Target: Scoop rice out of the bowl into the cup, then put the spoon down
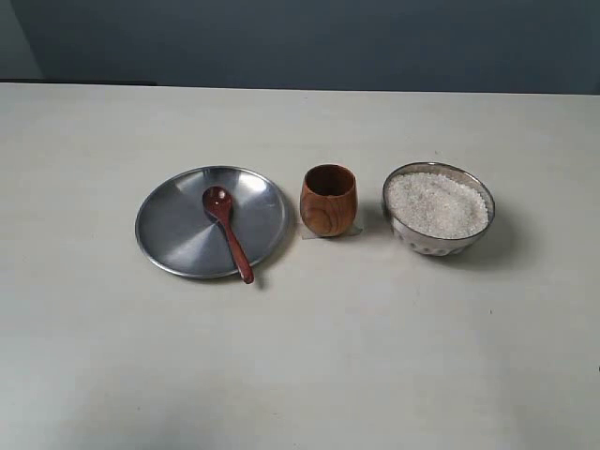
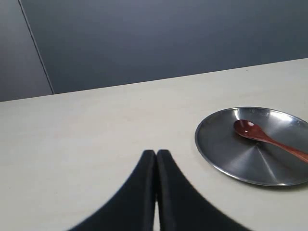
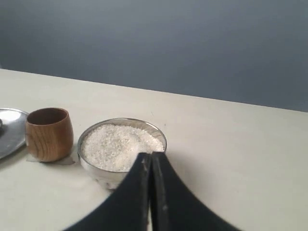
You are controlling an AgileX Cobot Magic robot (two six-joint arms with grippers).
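Note:
The steel bowl (image 1: 438,210) (image 3: 121,153) stands at the right, heaped with white rice (image 1: 437,203) (image 3: 120,146). Left of it is the reddish-brown wooden cup (image 1: 328,200) (image 3: 48,133), upright on a small pale patch. The dark wooden spoon (image 1: 228,232) (image 2: 267,139) lies on the flat steel plate (image 1: 178,234) (image 2: 226,154), its oval bowl toward the plate's middle and its handle over the near rim. Neither arm shows in the exterior view. My left gripper (image 2: 156,153) is shut and empty, short of the plate. My right gripper (image 3: 151,155) is shut and empty, well short of the bowl.
The pale table (image 1: 309,366) runs wide around the three items, with a dark grey wall (image 1: 309,42) behind its far edge.

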